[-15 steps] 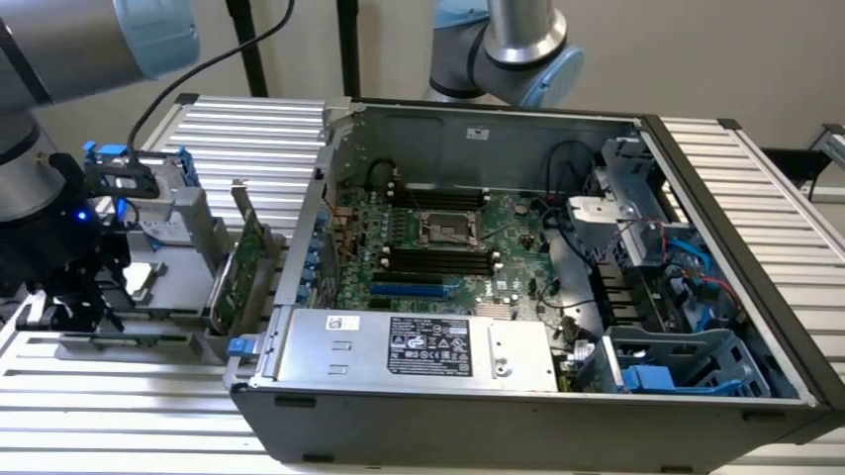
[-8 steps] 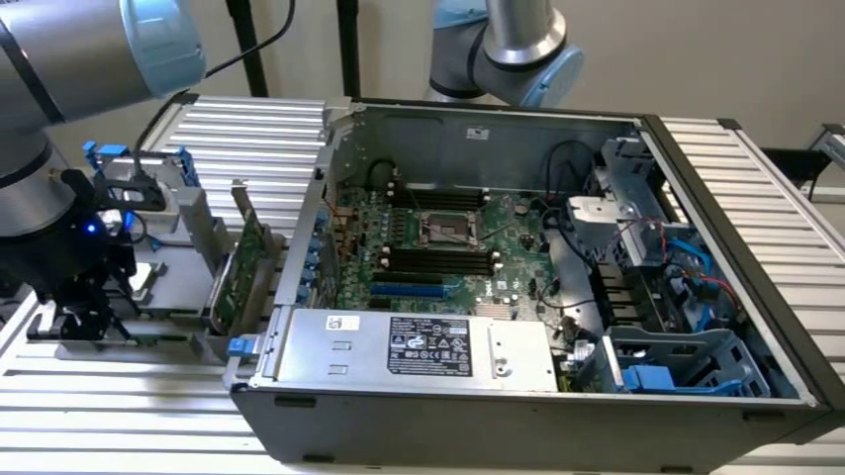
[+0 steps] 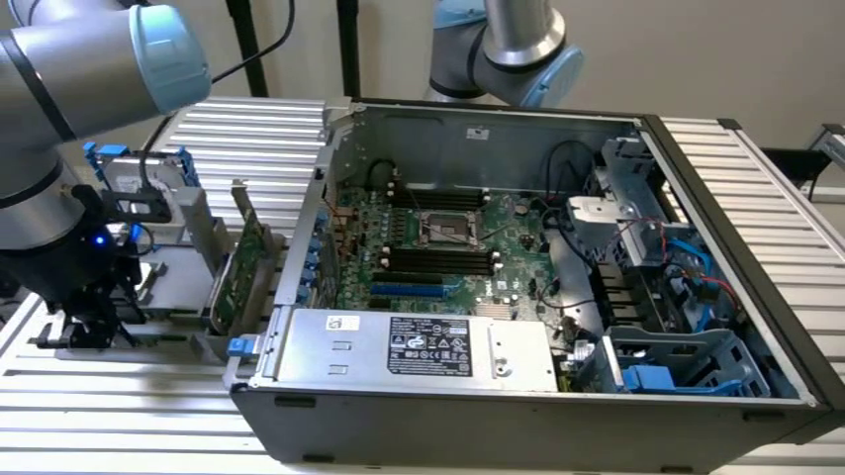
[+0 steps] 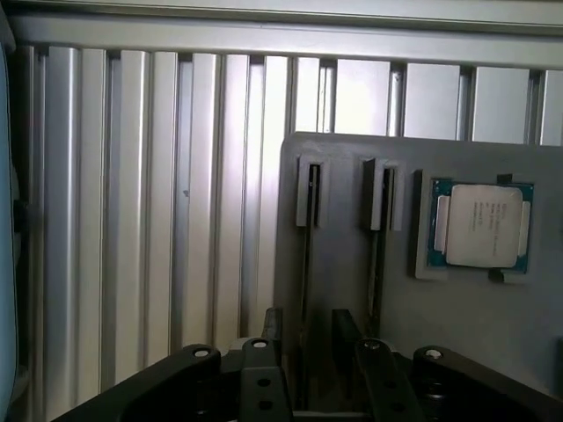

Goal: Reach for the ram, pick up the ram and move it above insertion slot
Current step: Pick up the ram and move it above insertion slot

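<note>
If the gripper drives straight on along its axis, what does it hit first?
Probably the ram standing edge-on in the holder slot farther from the CPU: the open gripper points down at it, fingers to either side. Depth is unclear; the grey holder sits right behind it.

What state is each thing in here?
Grey computer case: open, side panel off.
Large green expansion card: upright outside the case.
Thin flat ram stick: on edge in grey slotted tray, ungrasped.
Silver square processor chip: flat in tray recess.
Black end effector: open, close over ram stick.
</note>
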